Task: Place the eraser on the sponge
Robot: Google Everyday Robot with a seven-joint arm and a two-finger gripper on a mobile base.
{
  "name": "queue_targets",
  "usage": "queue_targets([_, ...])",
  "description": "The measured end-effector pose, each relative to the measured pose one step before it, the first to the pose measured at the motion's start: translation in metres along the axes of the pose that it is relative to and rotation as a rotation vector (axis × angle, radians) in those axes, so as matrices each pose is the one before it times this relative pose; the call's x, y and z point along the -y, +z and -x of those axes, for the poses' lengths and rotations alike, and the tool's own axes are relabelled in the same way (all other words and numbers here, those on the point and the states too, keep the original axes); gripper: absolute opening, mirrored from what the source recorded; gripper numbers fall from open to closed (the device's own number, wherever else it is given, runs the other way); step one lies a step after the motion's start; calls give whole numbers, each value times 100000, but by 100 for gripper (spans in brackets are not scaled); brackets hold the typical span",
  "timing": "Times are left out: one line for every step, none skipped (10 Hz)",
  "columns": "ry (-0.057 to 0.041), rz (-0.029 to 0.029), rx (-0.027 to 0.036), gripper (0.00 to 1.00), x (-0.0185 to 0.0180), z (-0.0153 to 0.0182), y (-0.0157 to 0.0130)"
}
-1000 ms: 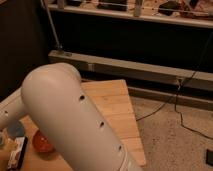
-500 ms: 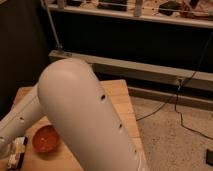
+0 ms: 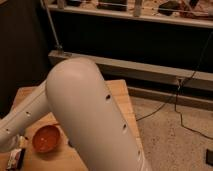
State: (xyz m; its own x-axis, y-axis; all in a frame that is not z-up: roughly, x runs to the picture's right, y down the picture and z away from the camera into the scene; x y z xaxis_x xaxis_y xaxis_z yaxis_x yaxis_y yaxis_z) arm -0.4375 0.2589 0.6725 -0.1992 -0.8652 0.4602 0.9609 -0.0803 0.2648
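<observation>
White casing takes up about a quarter of our single view: the thick upper link of the arm (image 3: 95,120) runs from a rounded top near the middle down to the bottom edge. A slimmer link slants from it to the lower left. The gripper is in view at the lower left, by the bowl and above the table, but we cannot tell whether it stands wide, narrow or holds anything. Under the arm we see the pale wooden table (image 3: 122,92), and on it the orange bowl (image 3: 46,138), upright, just below the slim link and beside the thick one. At the lower left corner a small block (image 3: 15,159) with white, dark and reddish parts is cut by the frame. It may be the eraser, but we cannot say for sure. The sponge we cannot pick out, as the arm covers much of the tabletop. Behind the table a grey ledge (image 3: 150,67) runs along a dark wall, and a black cable (image 3: 192,125) trails over the speckled floor (image 3: 170,145) at the right. Against the picture from one second ago, the rounded top of the arm has moved to the right and a little up, and the bowl, then partly hidden behind the casing, now shows almost whole. Against the picture from half a second ago, the change is slight: the arm has edged a little further right, the slim link has moved with it, and the table and bowl keep their places.
</observation>
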Motion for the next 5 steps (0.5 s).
queue_targets([1686,1238,1506,65,193,-218,434])
queue_targets([1965,1457,1479,65,288,-316,420])
queue_targets([1789,1691,1152,65,400,-431,438])
queue_targets([1059,1747,699,65,240,-285,403])
queue_targets([844,2261,1025,65,263,-207,603])
